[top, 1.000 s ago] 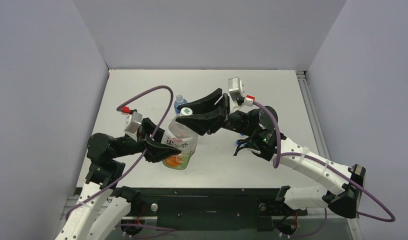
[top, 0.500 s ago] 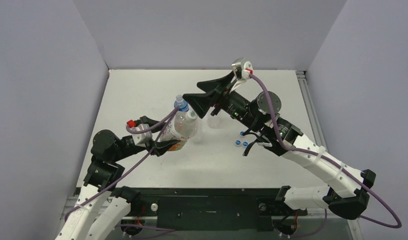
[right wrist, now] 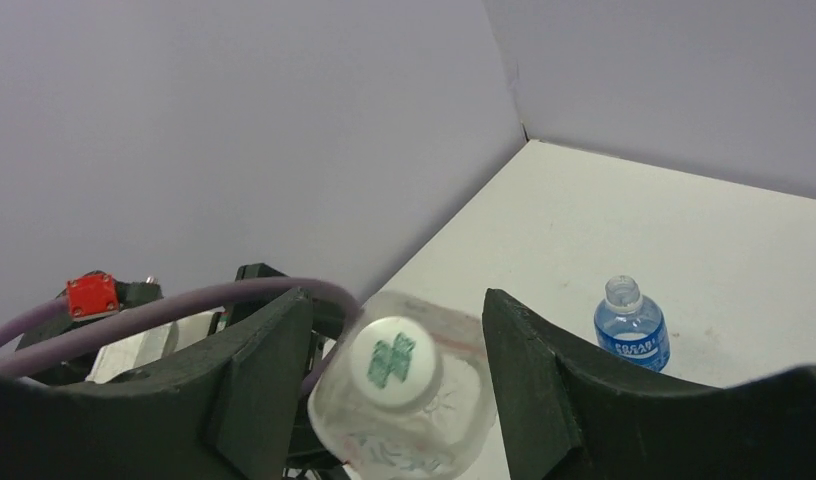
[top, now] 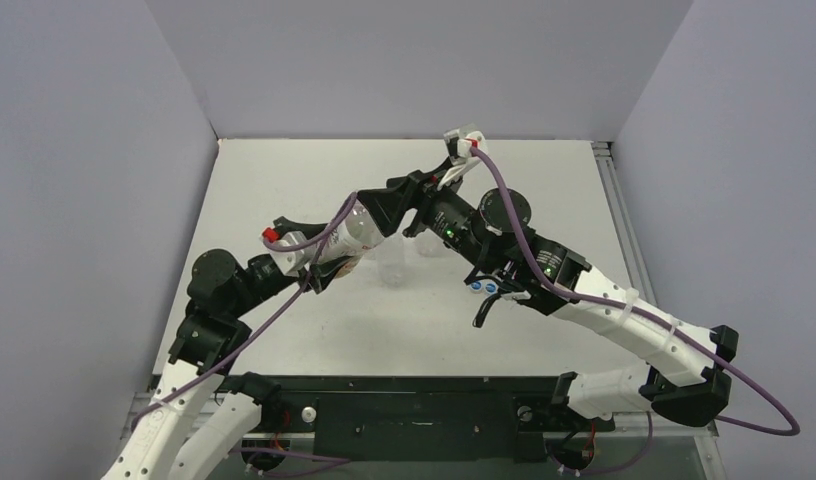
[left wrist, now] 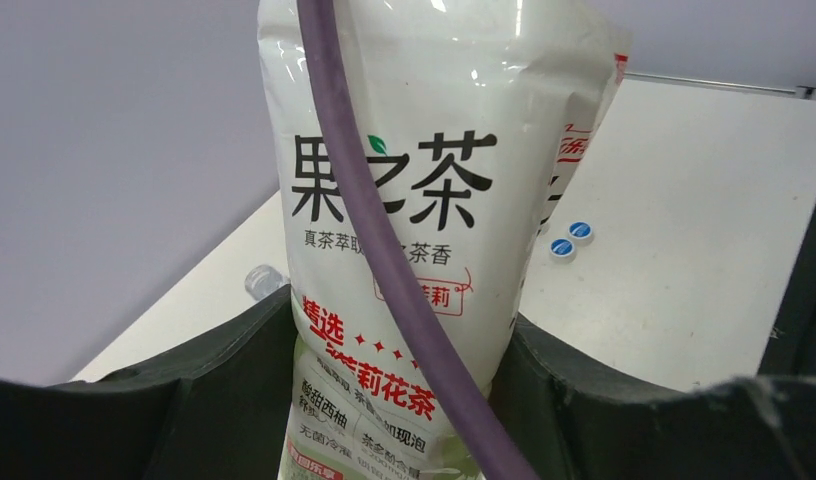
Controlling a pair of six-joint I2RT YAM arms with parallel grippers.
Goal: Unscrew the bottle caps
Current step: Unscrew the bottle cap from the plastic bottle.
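The wider bottle [top: 350, 238] with the orange-and-green label [left wrist: 384, 200] leans toward the right arm, and my left gripper [top: 319, 272] [left wrist: 402, 320] is shut on its lower body. Its white cap [right wrist: 394, 360] with a green mark lies between the fingers of my right gripper [right wrist: 396, 305] [top: 377, 216]. That gripper is open, with a gap on each side of the cap. The top view hides the cap under the right gripper. Three blue caps [top: 481, 286] [left wrist: 571, 239] lie loose on the table. The blue-labelled bottle [right wrist: 632, 325] stands uncapped further back.
A plain clear bottle [top: 395, 268] stands by the held bottle, and another [top: 430, 244] sits under the right arm. A clear bottle neck [left wrist: 258, 280] shows beside the left finger. Purple cable [left wrist: 384, 250] crosses the label. Grey walls enclose the white table [top: 284, 180].
The right gripper let go of the cap, moved away, and now sits open around it again. The left arm tipped the bottle over and carried it back and left.
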